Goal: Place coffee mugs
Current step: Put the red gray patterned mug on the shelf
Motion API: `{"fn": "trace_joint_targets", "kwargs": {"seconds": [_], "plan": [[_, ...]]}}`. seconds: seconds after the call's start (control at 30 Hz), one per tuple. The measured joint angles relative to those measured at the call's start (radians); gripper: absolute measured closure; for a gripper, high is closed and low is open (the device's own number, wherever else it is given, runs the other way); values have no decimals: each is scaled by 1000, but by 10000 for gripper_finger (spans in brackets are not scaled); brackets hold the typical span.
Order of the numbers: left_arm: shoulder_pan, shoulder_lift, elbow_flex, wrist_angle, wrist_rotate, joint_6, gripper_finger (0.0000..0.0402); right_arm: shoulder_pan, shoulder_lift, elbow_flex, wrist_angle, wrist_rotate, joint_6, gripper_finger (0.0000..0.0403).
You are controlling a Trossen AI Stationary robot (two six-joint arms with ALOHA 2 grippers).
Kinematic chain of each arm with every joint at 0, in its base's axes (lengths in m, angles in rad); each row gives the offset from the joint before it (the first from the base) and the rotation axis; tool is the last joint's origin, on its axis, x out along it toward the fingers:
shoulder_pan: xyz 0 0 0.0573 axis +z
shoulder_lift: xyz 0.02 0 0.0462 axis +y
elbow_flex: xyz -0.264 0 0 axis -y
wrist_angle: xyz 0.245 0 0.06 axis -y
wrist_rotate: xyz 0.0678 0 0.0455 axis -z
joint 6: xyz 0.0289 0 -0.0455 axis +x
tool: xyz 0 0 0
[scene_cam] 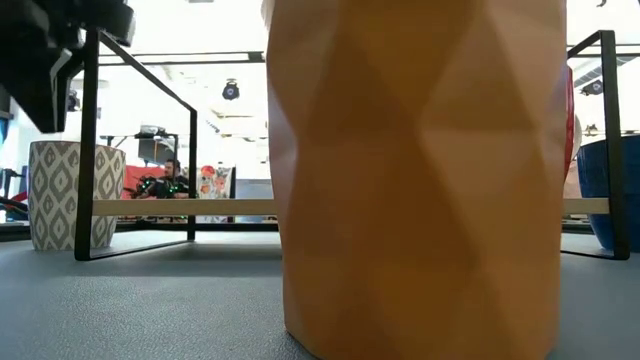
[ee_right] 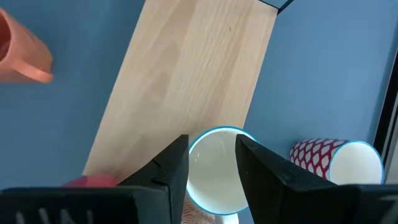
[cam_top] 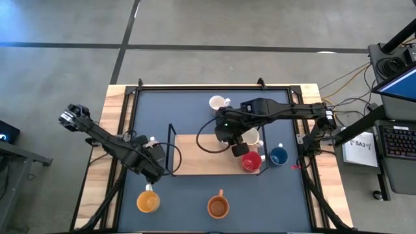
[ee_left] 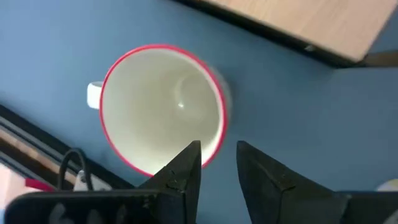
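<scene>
I have the right claw parted over the rim of a blue-rimmed white mug on the wooden shelf, gripping nothing, while the left claw hangs empty over a red-rimmed mug; closing off-centre could tip it against the red mug.

Even, soft overhead light was cast on the blue mat with only faint shadows, while the room behind the close, blurred orange mug was washed out by glare in the low view.
</scene>
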State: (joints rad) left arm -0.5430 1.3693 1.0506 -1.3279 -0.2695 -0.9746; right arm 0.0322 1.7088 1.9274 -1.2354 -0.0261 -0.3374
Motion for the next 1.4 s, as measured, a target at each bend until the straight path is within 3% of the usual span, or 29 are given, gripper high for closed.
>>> {"fn": "trace_joint_targets", "kwargs": {"seconds": [0.53,0.8,1.13,1.4], "plan": [[67,-1,-103,93,0,182,316,0,0,-11,-17,0,-2,280],[76,-15,-144,98,36,116,392,0,0,-12,-19,0,2,280],[76,-142,-124,69,46,14,396,0,1,-12,-93,0,56,295],[76,-200,13,-99,-160,-63,395,0,0,-12,-132,0,77,311]]}}
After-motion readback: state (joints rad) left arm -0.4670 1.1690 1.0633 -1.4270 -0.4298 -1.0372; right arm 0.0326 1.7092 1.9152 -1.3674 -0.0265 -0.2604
